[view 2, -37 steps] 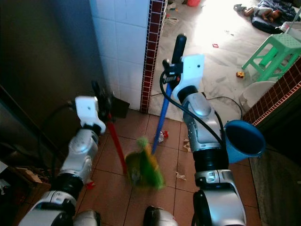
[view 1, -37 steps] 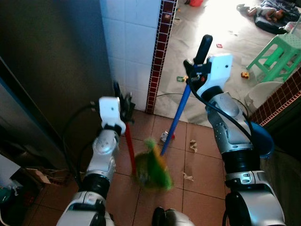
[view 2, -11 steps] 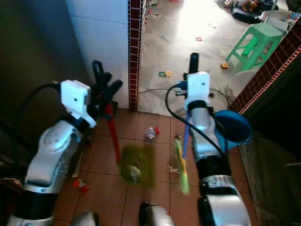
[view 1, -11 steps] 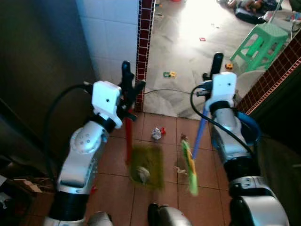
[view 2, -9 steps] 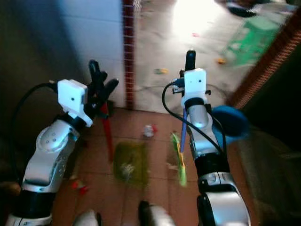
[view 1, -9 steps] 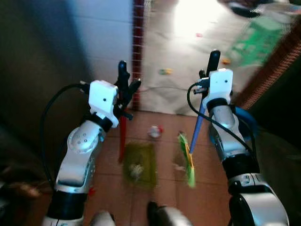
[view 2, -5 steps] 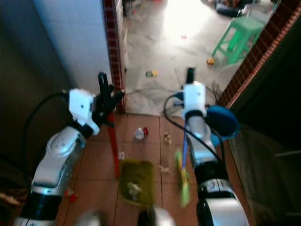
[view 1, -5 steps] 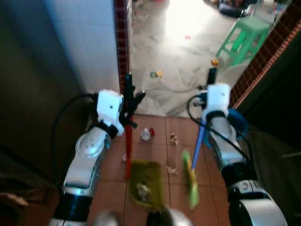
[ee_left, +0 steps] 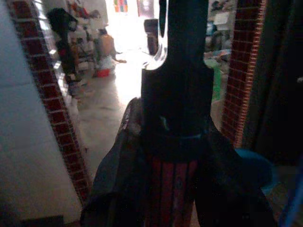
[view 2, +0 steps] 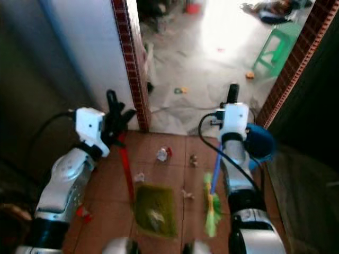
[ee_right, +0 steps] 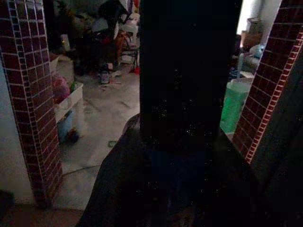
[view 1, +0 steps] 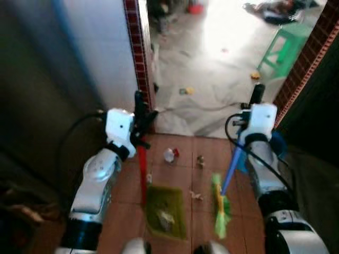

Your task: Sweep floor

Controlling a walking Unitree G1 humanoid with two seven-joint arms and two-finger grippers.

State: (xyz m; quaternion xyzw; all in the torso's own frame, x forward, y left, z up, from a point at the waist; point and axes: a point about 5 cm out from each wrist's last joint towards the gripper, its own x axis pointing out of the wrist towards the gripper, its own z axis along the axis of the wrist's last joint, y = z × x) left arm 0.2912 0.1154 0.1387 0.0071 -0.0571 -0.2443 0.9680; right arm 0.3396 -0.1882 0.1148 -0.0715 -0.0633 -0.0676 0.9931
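Terracotta tiles (view 1: 122,185) run under me up to a doorway, with a brick-edged pillar (view 1: 139,63) as my main reference and a bright grey floor (view 1: 212,90) beyond it.

Just below the pillar's base I have my left gripper (view 1: 141,119) clamped around the red handle (view 1: 142,169) of the dustpan (view 1: 166,212); the wrist view shows the handle (ee_left: 171,189) pinched between the black fingers (ee_left: 177,71). The handle slants down to the pan, which lies flat on the tiles below and slightly right of the pillar, a pale scrap sitting in it.

Right of the pillar's base, a white-and-red crumpled wrapper (view 1: 169,154) and a smaller brown bit (view 1: 200,159) lie on the tiles, apart from the pan. Another pale scrap (view 1: 196,196) sits between pan and broom.

Further right, my right gripper (view 1: 255,100) is closed on the blue stick (view 1: 231,169) of the broom (view 1: 220,209); its green bristles rest just right of the pan. A blue bucket (view 2: 259,140) sits beside that arm, and a green stool (view 1: 280,47) stands far right of the pillar on the grey floor.
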